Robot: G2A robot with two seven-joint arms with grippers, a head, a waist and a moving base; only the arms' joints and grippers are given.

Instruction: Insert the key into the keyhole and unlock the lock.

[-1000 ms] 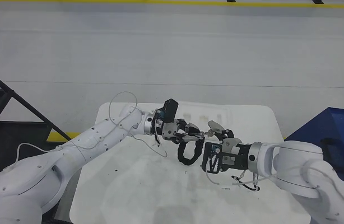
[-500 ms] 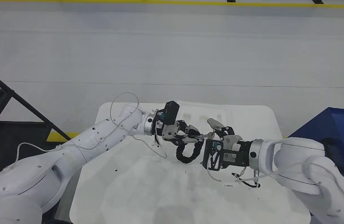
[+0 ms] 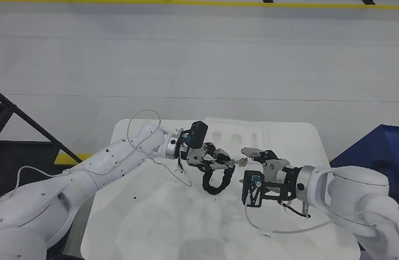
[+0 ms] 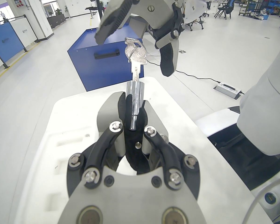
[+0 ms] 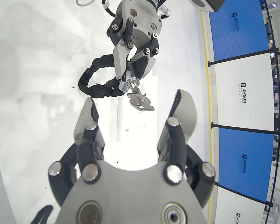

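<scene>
From above, the left claw (image 3: 219,160) is over the middle of the table (image 3: 154,221), closed on the metal barrel of a lock (image 3: 216,185) whose black cable loop hangs below it towards the near edge. A key (image 3: 238,160) sticks out of the barrel towards the right claw (image 3: 250,166), which is just beside it, over the right half of the table. A white foam tray (image 3: 238,133) lies along the far edge

At the left wrist, the left claw (image 4: 133,101) is clamped tight on the shiny barrel of the lock (image 4: 136,92). The key (image 4: 135,54) sits with its blade in the keyhole and its head free. The right claw (image 4: 134,53) is spread wide, one finger either side of the key's head, touching neither

At the right wrist, the right claw (image 5: 136,101) is wide open and holds nothing. The key (image 5: 141,103) hangs from the lock (image 5: 93,89) in the gap ahead of its fingertips, and the left claw (image 5: 130,75) grips the barrel
</scene>
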